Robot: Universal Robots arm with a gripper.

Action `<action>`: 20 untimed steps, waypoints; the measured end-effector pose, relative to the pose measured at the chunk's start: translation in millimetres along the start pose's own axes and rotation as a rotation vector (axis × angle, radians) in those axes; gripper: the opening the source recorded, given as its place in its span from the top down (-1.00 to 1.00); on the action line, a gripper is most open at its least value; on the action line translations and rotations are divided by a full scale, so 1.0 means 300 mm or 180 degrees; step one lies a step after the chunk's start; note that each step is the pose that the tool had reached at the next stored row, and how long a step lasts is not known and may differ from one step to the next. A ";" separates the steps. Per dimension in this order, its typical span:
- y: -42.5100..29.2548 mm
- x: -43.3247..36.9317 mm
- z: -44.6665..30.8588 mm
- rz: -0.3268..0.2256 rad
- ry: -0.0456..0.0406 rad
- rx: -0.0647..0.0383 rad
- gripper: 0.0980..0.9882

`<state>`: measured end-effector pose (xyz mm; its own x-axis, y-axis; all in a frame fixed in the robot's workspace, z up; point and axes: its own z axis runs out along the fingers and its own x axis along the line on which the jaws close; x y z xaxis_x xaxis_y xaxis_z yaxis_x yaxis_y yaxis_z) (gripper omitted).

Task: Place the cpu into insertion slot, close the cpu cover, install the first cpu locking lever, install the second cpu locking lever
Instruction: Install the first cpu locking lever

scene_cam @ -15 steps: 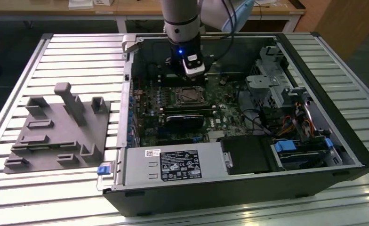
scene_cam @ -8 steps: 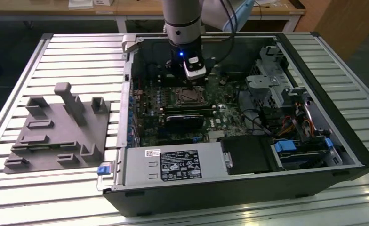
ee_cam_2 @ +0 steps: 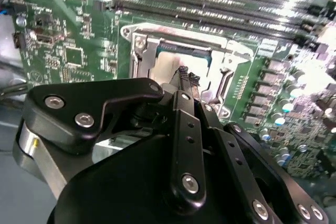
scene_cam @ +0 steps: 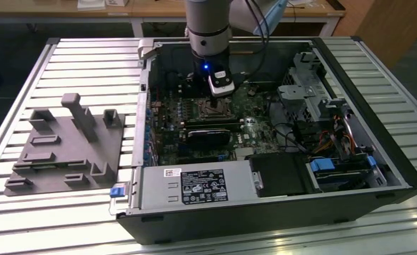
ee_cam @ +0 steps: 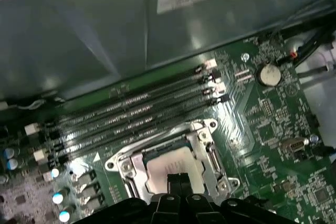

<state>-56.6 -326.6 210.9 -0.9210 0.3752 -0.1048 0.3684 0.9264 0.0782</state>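
Note:
The cpu (ee_cam: 173, 165), a dull grey square chip, lies in the insertion slot (scene_cam: 212, 110) on the green board inside the open computer case. The cpu cover (ee_cam: 211, 153), a silvery frame, lies down around it, and the chip's top shows through its window (ee_cam_2: 169, 64). My gripper (ee_cam_2: 187, 75) hangs just above the cpu with its dark fingertips pressed together and nothing between them. In the first wrist view the gripper (ee_cam: 176, 182) covers the chip's near edge. From the exterior view the gripper (scene_cam: 220, 91) stands upright over the socket. I cannot make out how the locking levers stand.
Long black memory slots (ee_cam: 131, 119) run beside the socket. A coin battery (ee_cam: 269, 74) sits on the board. The case wall (ee_cam: 105, 30) rises behind the slots. A power supply (scene_cam: 194, 187) and drive cage (scene_cam: 309, 85) crowd the case. A grey fixture block (scene_cam: 63, 146) rests on the exterior view's left.

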 end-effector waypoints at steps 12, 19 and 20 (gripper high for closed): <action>0.003 -0.007 -0.060 0.0000 0.0001 0.0000 0.98; 0.007 -0.014 -0.082 -0.0106 0.0012 -0.0010 0.98; 0.007 -0.014 -0.082 -0.0141 0.0015 -0.0013 0.98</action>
<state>-54.9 -327.0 235.9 -0.9370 0.3335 -0.1037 0.3267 0.9419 0.0776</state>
